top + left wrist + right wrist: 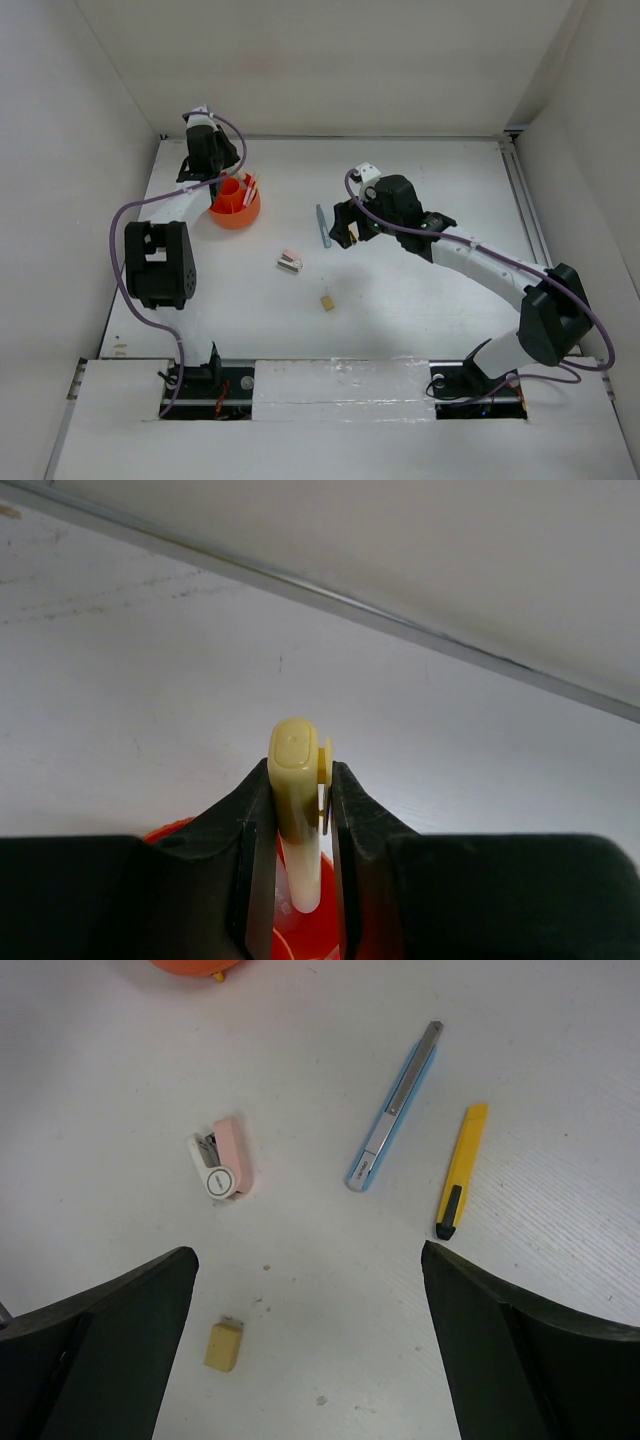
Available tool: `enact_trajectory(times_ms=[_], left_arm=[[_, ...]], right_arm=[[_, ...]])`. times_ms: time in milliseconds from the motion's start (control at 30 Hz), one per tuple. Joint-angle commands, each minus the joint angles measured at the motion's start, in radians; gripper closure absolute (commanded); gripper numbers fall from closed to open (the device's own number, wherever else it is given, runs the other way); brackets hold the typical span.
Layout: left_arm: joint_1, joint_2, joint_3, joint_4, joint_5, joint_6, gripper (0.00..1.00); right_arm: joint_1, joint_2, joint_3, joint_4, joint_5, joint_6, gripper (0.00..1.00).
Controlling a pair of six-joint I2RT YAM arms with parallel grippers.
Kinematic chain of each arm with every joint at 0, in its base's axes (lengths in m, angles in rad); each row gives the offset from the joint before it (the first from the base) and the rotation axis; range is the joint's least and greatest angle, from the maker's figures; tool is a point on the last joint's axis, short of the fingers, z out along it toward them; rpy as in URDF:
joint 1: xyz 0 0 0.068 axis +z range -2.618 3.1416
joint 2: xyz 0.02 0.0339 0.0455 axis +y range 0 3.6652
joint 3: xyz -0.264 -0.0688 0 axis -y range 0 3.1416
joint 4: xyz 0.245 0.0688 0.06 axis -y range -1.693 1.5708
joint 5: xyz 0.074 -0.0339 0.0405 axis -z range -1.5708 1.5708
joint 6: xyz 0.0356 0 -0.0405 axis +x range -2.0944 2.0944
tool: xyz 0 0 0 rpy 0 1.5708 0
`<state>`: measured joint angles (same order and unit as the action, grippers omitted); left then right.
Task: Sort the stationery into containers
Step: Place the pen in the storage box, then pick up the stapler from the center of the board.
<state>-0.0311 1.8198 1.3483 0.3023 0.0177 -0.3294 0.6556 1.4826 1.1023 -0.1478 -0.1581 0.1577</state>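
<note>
Pale marker (296,780) upright over orange cup (236,213); blue pen (392,1110), yel pen (462,1168), stapler (222,1158), eraser (224,1346) flat.

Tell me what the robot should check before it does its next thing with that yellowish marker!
1. Pale yellow marker pinched between the left fingers: ok.
2. Marker's lower end over the orange cup: ok, the left wrist view shows orange right below it.
3. Which compartment it is aimed at: cannot tell, the dividers are hidden.
4. Right fingers open and holding nothing: ok.
5. Everything sorted: not ok. The tan eraser, pink block, grey-blue pen and yellow pen lie on the table.
</note>
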Motion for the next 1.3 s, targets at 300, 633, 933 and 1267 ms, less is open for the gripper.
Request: enact_trajectory(times_ms=[300,633,933,1267], left_arm=[[-0.039,0.006,-0.049,0.032,-0.074,-0.010,1.00],[-0.050,-0.017,-0.058,0.003,-0.094,0.000,0.77],[-0.050,-0.134,-0.078,0.023,-0.113,0.000,0.38],[-0.050,-0.342,-0.023,0.005,-0.027,-0.010,0.00]], right_arm=[[0.004,0.002,0.004,0.060,-0.023,-0.017,0.00],[0.004,0.002,-0.005,0.060,-0.032,-0.017,0.00],[0.004,-0.007,-0.005,0.070,-0.032,-0.017,0.00],[0.004,0.031,0.004,0.070,0.022,-0.006,0.00]])
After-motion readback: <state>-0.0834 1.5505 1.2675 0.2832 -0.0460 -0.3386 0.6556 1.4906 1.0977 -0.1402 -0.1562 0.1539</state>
